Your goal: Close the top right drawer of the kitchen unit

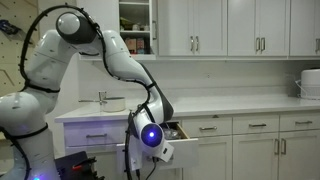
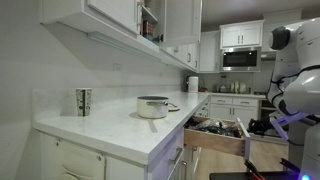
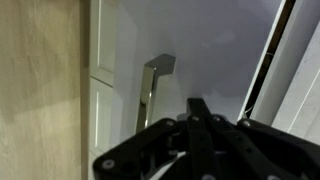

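Observation:
The second top drawer (image 1: 183, 150) from the left of the white kitchen unit (image 1: 255, 145) stands pulled out, and dark utensils show inside it in an exterior view (image 2: 214, 127). My gripper (image 1: 153, 150) is right at the drawer's front, beside the blue wrist light. In the wrist view the drawer's white panel front (image 3: 200, 50) fills the middle of the frame with its silver bar handle (image 3: 152, 92) just left of my fingertips (image 3: 198, 106). The fingers look pressed together with nothing between them.
A metal pot (image 2: 153, 106) and a mug (image 2: 83, 101) stand on the pale countertop (image 2: 110, 128). White wall cupboards (image 1: 225, 25) hang above. A white appliance (image 1: 311, 84) sits at the counter's far end. The robot base (image 1: 25, 130) stands beside the unit.

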`<state>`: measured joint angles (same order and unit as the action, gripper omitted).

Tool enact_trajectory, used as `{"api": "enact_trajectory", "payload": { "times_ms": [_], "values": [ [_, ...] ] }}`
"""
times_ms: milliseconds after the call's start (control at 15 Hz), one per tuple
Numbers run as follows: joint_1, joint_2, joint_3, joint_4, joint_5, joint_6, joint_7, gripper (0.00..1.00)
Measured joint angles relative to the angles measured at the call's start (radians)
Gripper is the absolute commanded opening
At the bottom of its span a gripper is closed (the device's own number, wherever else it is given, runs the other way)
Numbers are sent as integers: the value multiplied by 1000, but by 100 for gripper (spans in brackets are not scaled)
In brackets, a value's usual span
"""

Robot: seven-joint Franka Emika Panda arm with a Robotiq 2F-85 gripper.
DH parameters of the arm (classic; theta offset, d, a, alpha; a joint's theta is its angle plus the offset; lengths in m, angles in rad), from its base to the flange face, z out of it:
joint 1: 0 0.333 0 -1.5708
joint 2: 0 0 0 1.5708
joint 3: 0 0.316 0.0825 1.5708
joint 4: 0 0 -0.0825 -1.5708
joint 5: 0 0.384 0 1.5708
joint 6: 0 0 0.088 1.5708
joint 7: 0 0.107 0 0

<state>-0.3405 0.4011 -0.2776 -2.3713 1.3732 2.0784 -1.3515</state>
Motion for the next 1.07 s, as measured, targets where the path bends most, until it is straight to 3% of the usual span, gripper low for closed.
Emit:
{"api": "enact_trajectory", "payload": {
  "times_ms": [1067],
  "values": [
    [201, 8, 106, -19, 284, 78, -124, 0]
  ]
}}
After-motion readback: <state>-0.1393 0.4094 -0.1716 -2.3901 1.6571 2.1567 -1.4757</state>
